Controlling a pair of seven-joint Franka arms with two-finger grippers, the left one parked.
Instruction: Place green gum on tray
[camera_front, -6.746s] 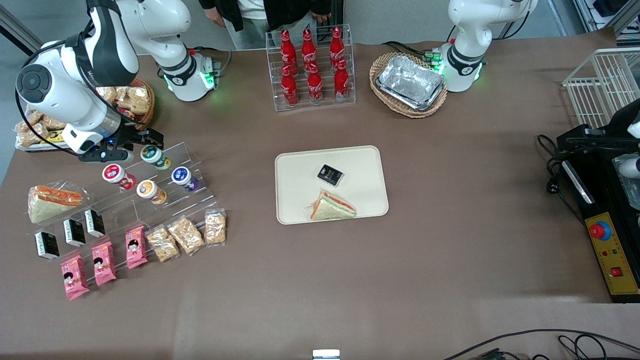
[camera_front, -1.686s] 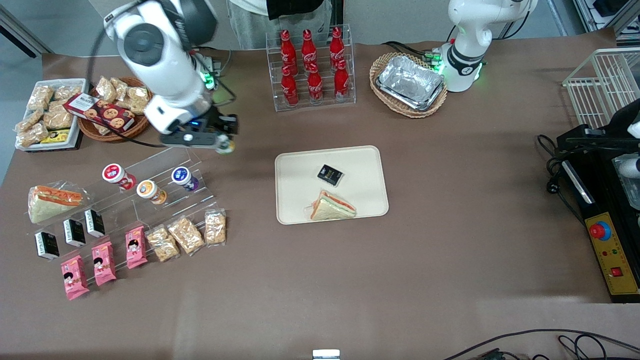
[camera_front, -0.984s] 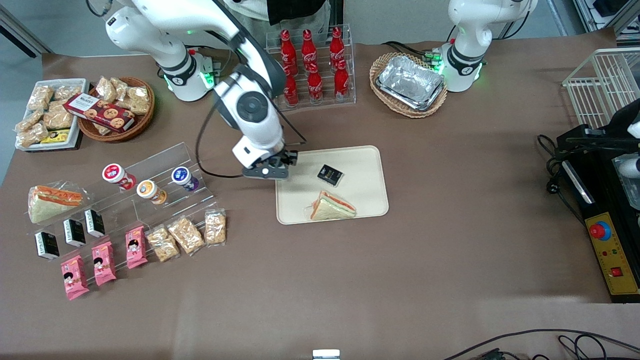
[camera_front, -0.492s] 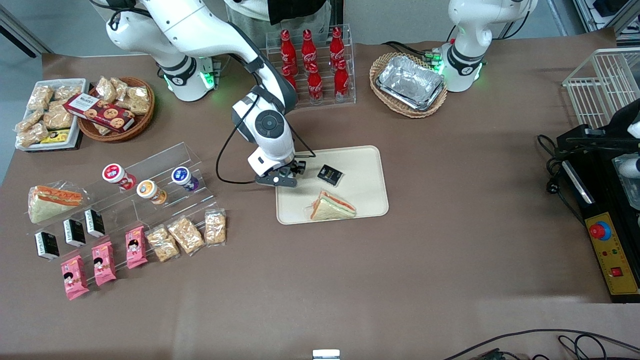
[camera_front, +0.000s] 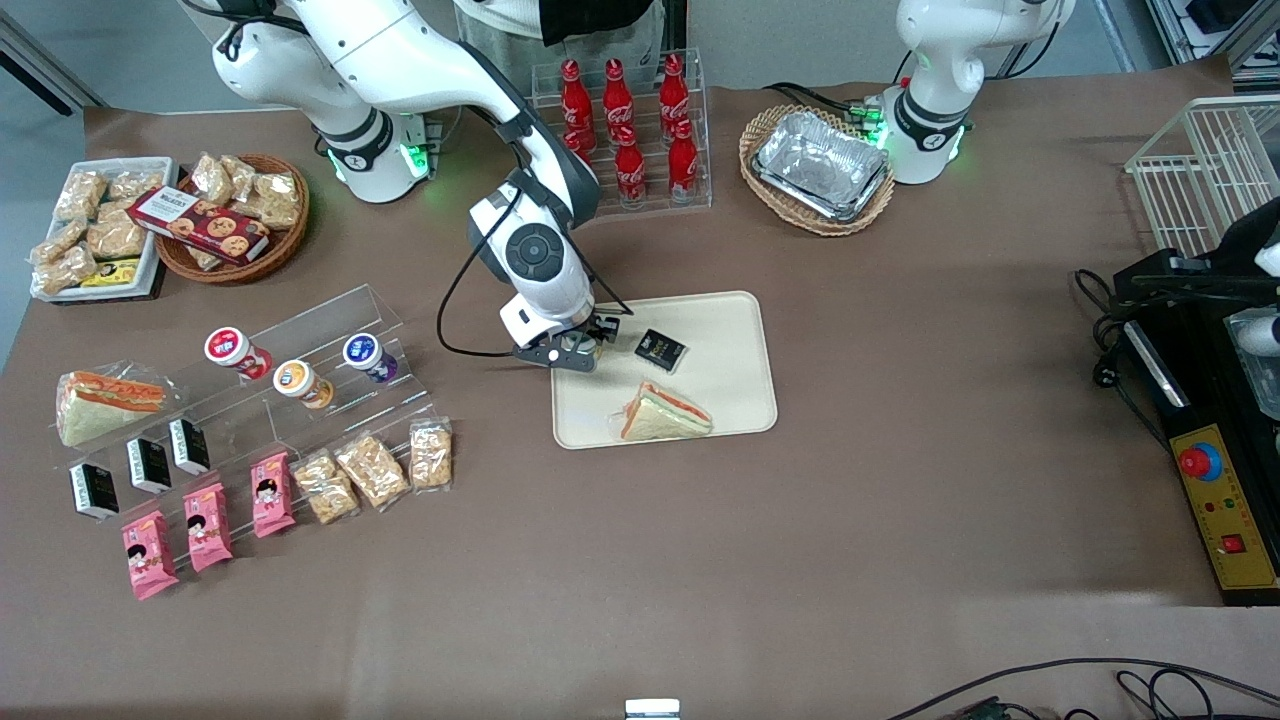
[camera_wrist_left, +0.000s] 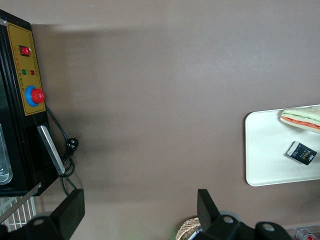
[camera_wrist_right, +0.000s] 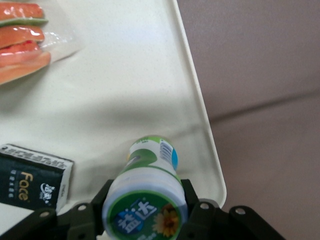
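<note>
My right gripper (camera_front: 578, 345) hangs over the cream-beige tray (camera_front: 720, 400), at the tray's end toward the working arm. It is shut on the green gum (camera_wrist_right: 146, 195), a small canister with a green-rimmed white lid and green label, held low over the tray floor (camera_wrist_right: 125, 90). In the front view the gum (camera_front: 583, 344) is mostly hidden by the gripper. A black packet (camera_front: 660, 349) lies on the tray just beside the gripper and also shows in the right wrist view (camera_wrist_right: 32, 179). A wrapped sandwich (camera_front: 665, 412) lies on the tray nearer the front camera.
A clear tiered stand (camera_front: 300, 350) holds red-lidded (camera_front: 228, 347), orange-lidded (camera_front: 293, 378) and purple-lidded (camera_front: 364, 352) canisters. Snack packets lie in front of it. A cola bottle rack (camera_front: 622, 130) and a basket of foil trays (camera_front: 820, 165) stand farther from the front camera.
The right arm has carried the green gum from the clear stand across the table to the tray. In the last half second the gripper moved a little farther over the tray and lower.
</note>
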